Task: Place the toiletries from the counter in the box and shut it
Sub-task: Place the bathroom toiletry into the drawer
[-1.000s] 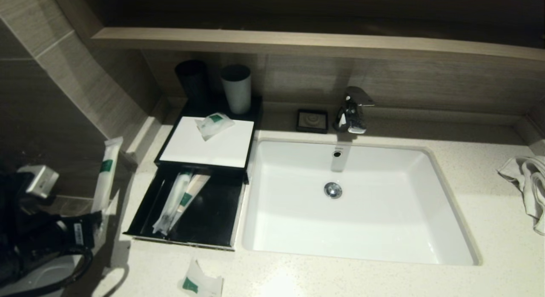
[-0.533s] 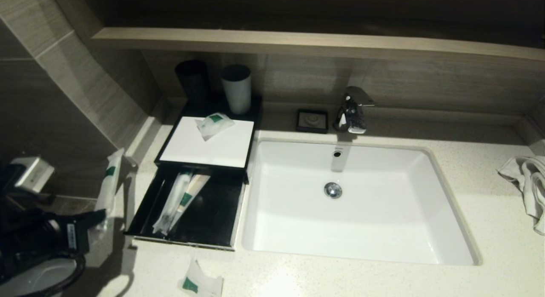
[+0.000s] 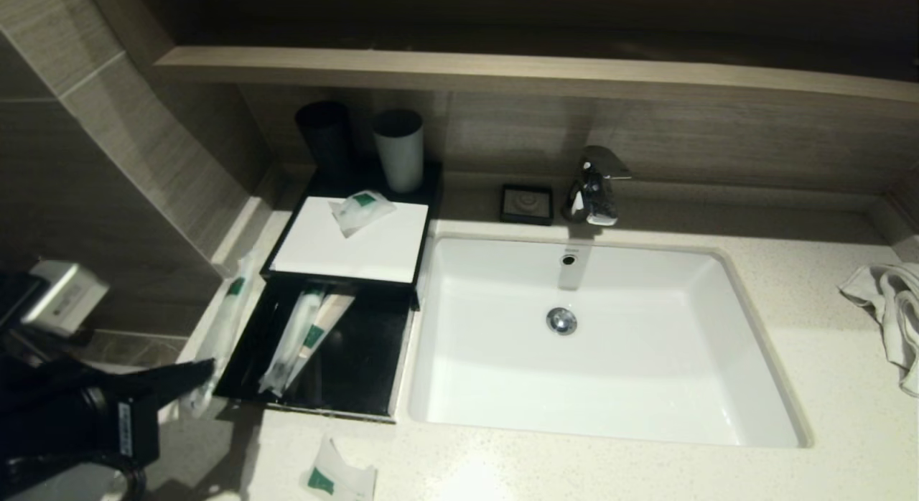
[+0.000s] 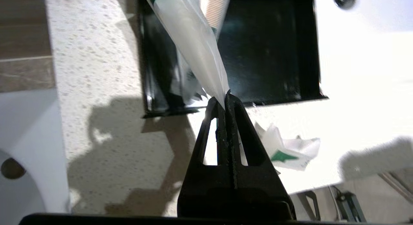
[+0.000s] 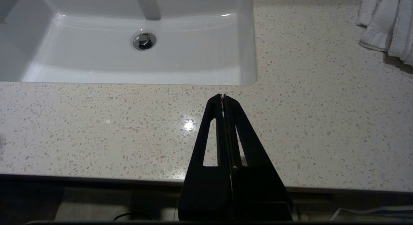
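My left gripper [image 3: 203,377] is shut on one end of a long slim translucent toiletry packet [image 3: 224,321] with a green label. The packet slants along the left edge of the box's open black drawer [image 3: 362,364]; in the left wrist view it [image 4: 190,41] stretches from the gripper [image 4: 225,97] over the drawer. Two slim packets [image 3: 298,336] lie in the drawer. One small sachet [image 3: 361,209] sits on the box's white top [image 3: 359,253]. Another sachet [image 3: 334,478] lies on the counter [image 3: 646,472] in front of the drawer. My right gripper [image 5: 223,96] is shut and empty over the counter's front edge.
A white sink [image 3: 725,271] lies right of the box, with a chrome faucet [image 3: 592,185] and a black soap dish [image 3: 527,203] behind it. A black cup [image 3: 327,138] and a grey cup [image 3: 398,149] stand on the back of the box. A white towel [image 3: 890,307] lies far right. A tiled wall closes the left side.
My left gripper has swung right with the long packet, bringing it from beside the wall over to the drawer's left edge. Everything else stays put.
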